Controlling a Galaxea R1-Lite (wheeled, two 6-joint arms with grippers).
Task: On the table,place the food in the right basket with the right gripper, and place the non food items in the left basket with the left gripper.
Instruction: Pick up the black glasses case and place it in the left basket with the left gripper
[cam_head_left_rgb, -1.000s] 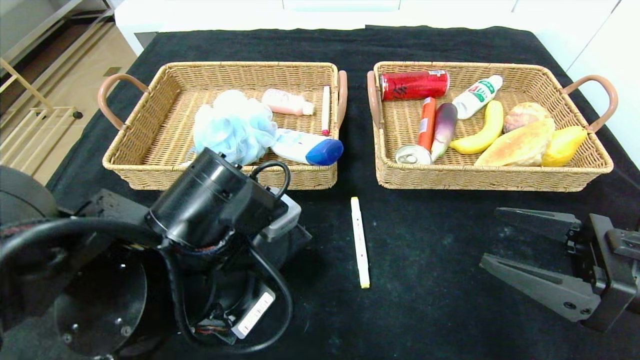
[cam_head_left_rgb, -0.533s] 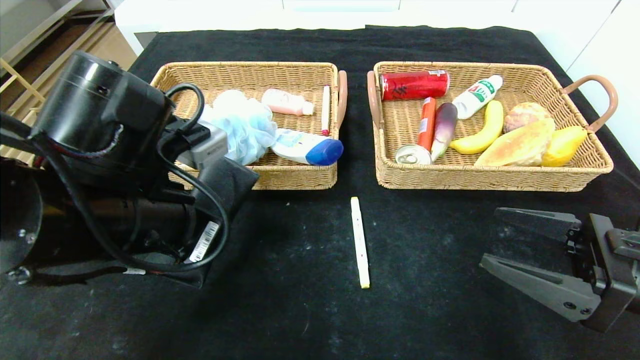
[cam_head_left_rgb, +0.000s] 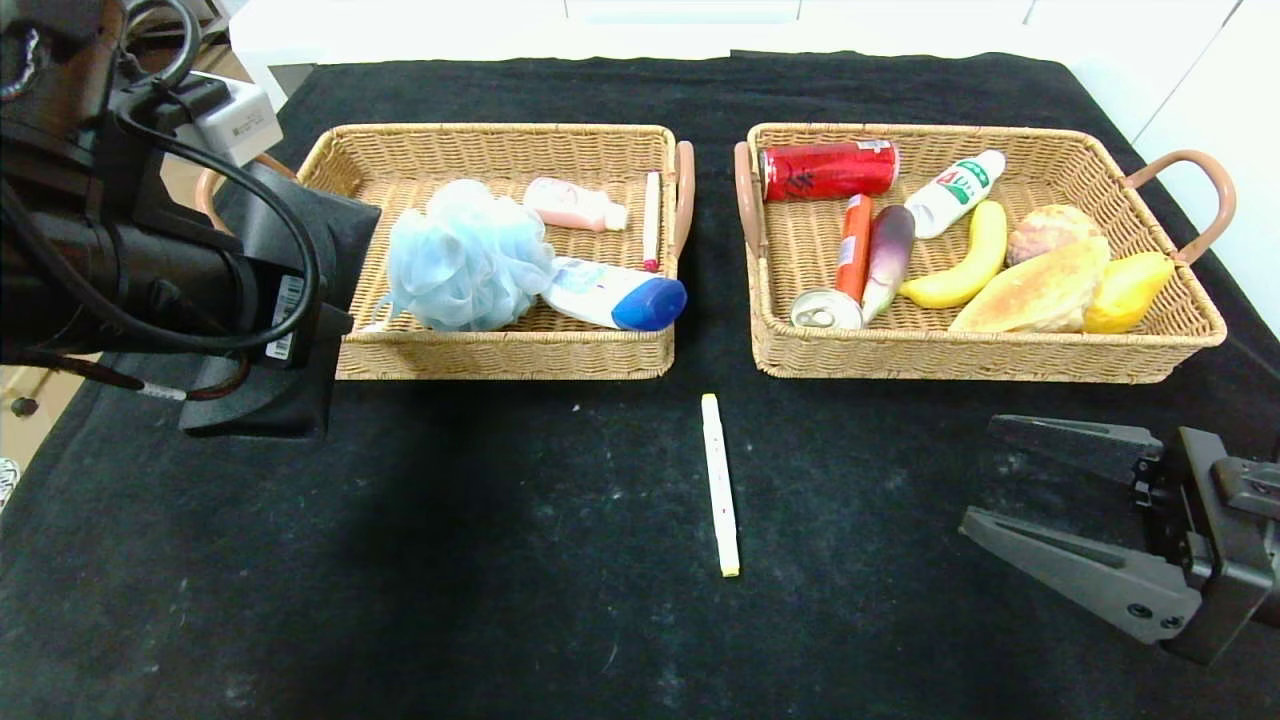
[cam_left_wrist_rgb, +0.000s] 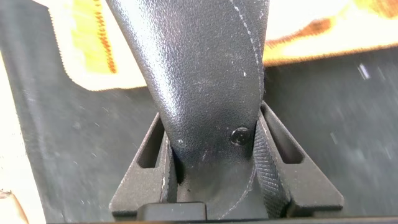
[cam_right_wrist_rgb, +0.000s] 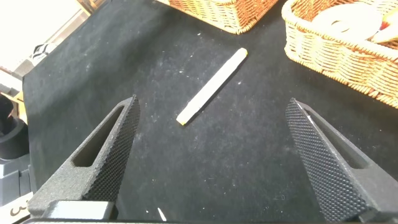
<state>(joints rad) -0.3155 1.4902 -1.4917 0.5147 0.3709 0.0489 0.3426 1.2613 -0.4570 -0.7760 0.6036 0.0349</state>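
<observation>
My left gripper is shut on the black glasses case and holds it raised at the left end of the left basket. In the left wrist view the case fills the space between the jaws. The blue mesh pouf and the white bottle with blue cap lie in that basket. The white marker lies on the black table in front of the baskets and also shows in the right wrist view. My right gripper is open and empty to the right of the marker. The eggplant and the orange sausage lie in the right basket.
The right basket also holds a red can, a white bottle, a banana, bread and a tin. A pink bottle and a pen lie in the left basket. The table's left edge is under my left arm.
My left arm has risen from the near left table and swung left and away, carrying the glasses case to the left basket's left end. The right arm and the marker have not moved.
</observation>
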